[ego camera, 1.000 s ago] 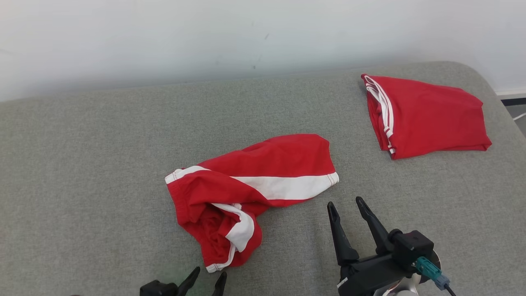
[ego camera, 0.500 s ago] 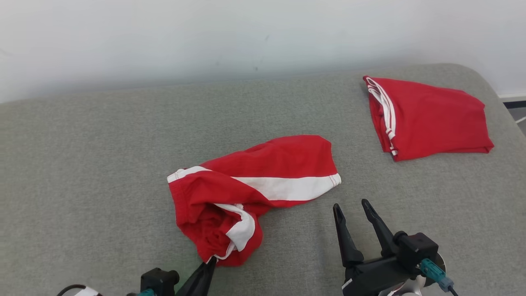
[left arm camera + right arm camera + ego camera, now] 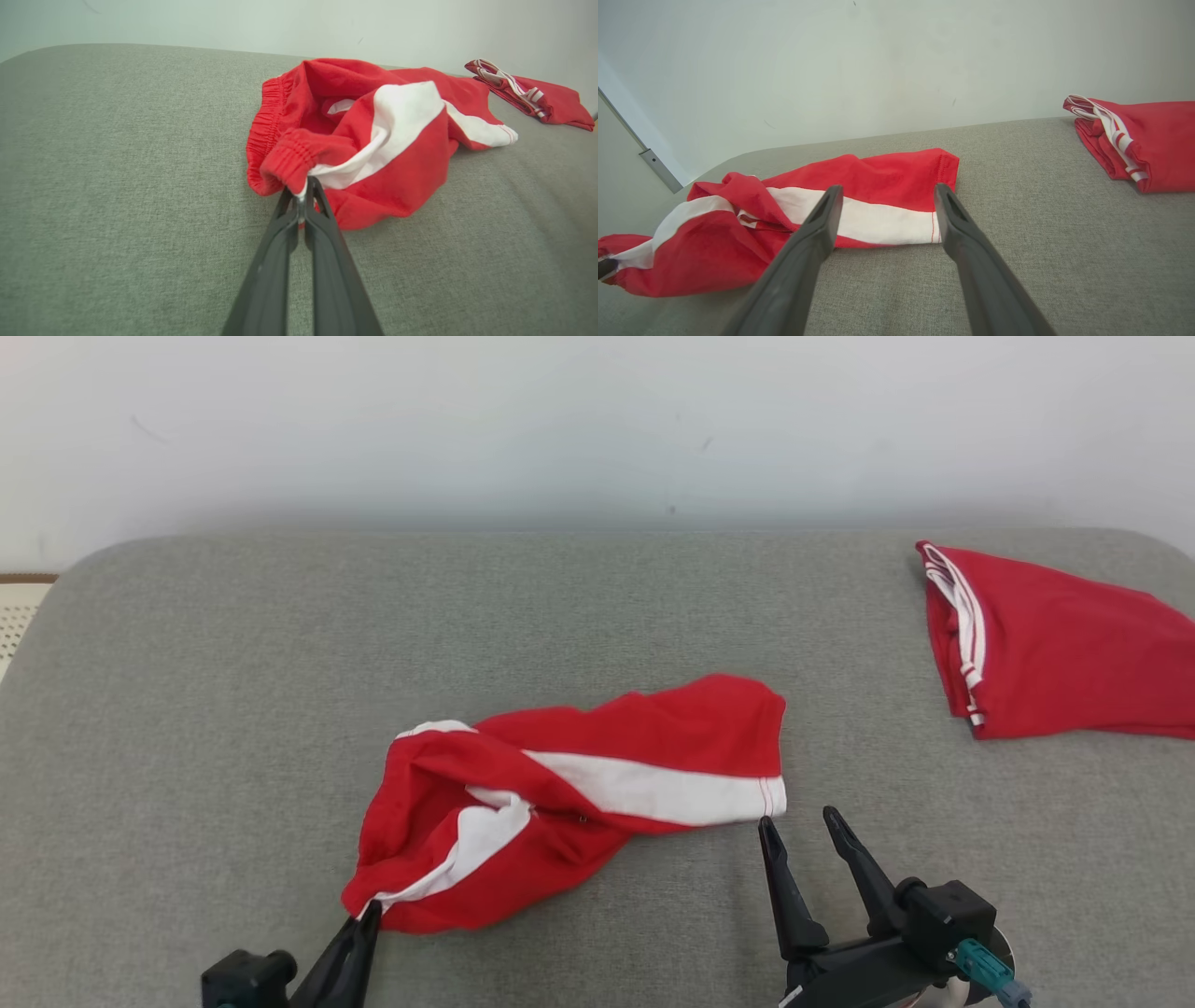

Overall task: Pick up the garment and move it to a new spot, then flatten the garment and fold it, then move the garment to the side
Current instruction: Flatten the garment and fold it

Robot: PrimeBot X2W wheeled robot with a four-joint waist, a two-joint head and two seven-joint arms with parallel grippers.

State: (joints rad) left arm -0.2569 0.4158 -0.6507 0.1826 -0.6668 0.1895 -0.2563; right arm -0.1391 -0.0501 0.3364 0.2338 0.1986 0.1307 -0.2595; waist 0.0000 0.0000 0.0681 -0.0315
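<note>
The garment [image 3: 597, 784] is a pair of red shorts with a white side stripe, lying rumpled in the middle of the grey cushion. My left gripper [image 3: 371, 907] is shut on its near-left corner; the left wrist view shows the garment [image 3: 373, 140] with the fingertips [image 3: 303, 186] pinching the elastic waistband edge. My right gripper [image 3: 797, 819] stands open just in front of the leg hem at the garment's right end, nothing between its fingers. In the right wrist view the garment [image 3: 859, 200] lies just beyond the spread right gripper [image 3: 887, 189].
A second red garment [image 3: 1055, 653], folded, with thin white stripes, lies at the far right of the cushion [image 3: 233, 709]. A pale wall runs behind the cushion's back edge. The cushion's left corner rounds off near a cream perforated object with a brown rim.
My left gripper went from open to shut on the garment's waistband and has dragged that corner left, stretching the cloth out. The head camera has turned left. The right gripper stays open.
</note>
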